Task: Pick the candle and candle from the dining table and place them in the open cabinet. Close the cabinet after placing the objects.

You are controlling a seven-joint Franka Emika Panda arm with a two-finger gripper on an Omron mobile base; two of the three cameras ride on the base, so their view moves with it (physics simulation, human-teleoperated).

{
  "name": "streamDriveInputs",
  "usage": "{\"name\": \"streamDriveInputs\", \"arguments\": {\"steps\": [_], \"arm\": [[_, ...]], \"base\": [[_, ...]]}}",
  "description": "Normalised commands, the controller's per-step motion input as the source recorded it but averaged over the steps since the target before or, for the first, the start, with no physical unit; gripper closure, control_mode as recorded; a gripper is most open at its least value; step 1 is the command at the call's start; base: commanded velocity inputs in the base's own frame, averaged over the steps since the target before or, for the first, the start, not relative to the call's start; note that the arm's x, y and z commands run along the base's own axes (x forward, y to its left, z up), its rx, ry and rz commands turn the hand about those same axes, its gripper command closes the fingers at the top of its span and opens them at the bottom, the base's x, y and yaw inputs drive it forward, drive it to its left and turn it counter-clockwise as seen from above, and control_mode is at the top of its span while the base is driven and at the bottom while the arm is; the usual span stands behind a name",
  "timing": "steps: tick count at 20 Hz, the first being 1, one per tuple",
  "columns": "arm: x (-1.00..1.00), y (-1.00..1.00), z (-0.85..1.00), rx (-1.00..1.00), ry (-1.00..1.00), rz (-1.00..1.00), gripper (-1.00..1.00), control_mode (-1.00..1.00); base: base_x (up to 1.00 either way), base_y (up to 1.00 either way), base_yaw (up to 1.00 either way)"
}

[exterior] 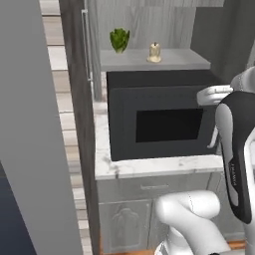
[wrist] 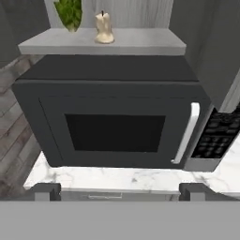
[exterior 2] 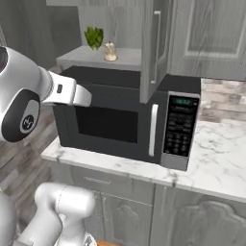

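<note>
Hand view: open hand [wrist: 120,191] empty, well below the cream candle [wrist: 104,28] on the cabinet shelf [wrist: 140,46].

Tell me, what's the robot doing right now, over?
Gripper open, empty, facing the microwave. Cream candle already on the cabinet shelf beside a green plant. Cabinet door open, nothing blocking it.

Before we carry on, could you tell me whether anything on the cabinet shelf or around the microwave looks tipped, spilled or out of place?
Nothing stands out. The cream candle stands upright on the cabinet shelf beside a green leafy thing, and the microwave below sits square with its door shut.
</note>
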Motion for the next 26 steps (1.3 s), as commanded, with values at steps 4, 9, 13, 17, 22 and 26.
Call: {"name": "streamDriveInputs", "arguments": {"steps": [4, 9, 13, 17, 22, 26], "arm": [[0.00, 0.00, 0.00, 0.00, 0.00, 0.00, -1.00, 1.00], [0.00, 0.00, 0.00, 0.00, 0.00, 0.00, -1.00, 1.00], [0.00, 0.00, 0.00, 0.00, 0.00, 0.00, -1.00, 1.00], [0.00, 0.00, 0.00, 0.00, 0.00, 0.00, -1.00, 1.00], [0.00, 0.00, 0.00, 0.00, 0.00, 0.00, -1.00, 1.00], [0.00, 0.00, 0.00, 0.00, 0.00, 0.00, -1.00, 1.00]], "base": [[-0.39, -0.09, -0.33], [-0.26, -0.31, -0.60], [-0.26, -0.51, -0.70], [-0.36, -0.53, -0.67], [-0.42, -0.76, -0.59], [-0.28, -0.85, -0.54]]}}
